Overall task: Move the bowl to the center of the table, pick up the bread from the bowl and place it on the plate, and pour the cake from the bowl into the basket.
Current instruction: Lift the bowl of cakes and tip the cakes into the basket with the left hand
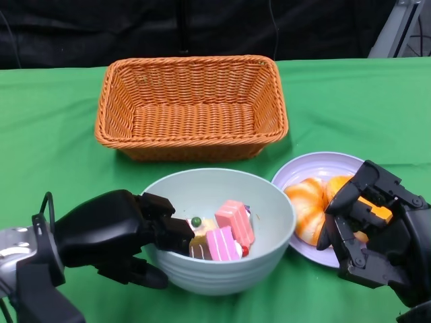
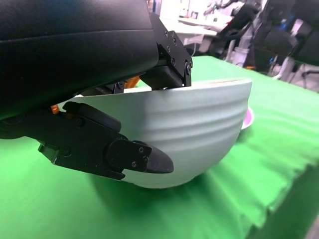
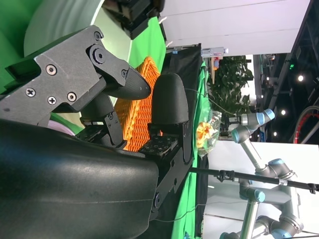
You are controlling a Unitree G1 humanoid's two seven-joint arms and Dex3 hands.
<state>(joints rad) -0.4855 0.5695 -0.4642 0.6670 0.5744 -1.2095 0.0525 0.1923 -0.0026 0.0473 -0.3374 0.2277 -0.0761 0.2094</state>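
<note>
Gripping the pale green bowl (image 1: 219, 229) by its rim at nine o'clock, the left hand (image 1: 118, 235) has fingers hooked over the inside edge and one finger under the outer wall, as the left wrist view confirms. At four o'clock the right hand (image 1: 374, 225) hovers over the plate (image 1: 316, 168) with fingers apart and nothing in them. Judging by this, the bowl already sits near the table's middle and the bread (image 1: 306, 208), two golden glossy rolls, lies on the lilac plate just beside the bowl; pouring is what remains. Pink and brown cake pieces (image 1: 225, 235) rest inside the bowl, on its near side. Farther off at twelve o'clock stands the orange wicker basket (image 1: 192, 108), nothing in it, on the green cloth (image 1: 47, 134).
</note>
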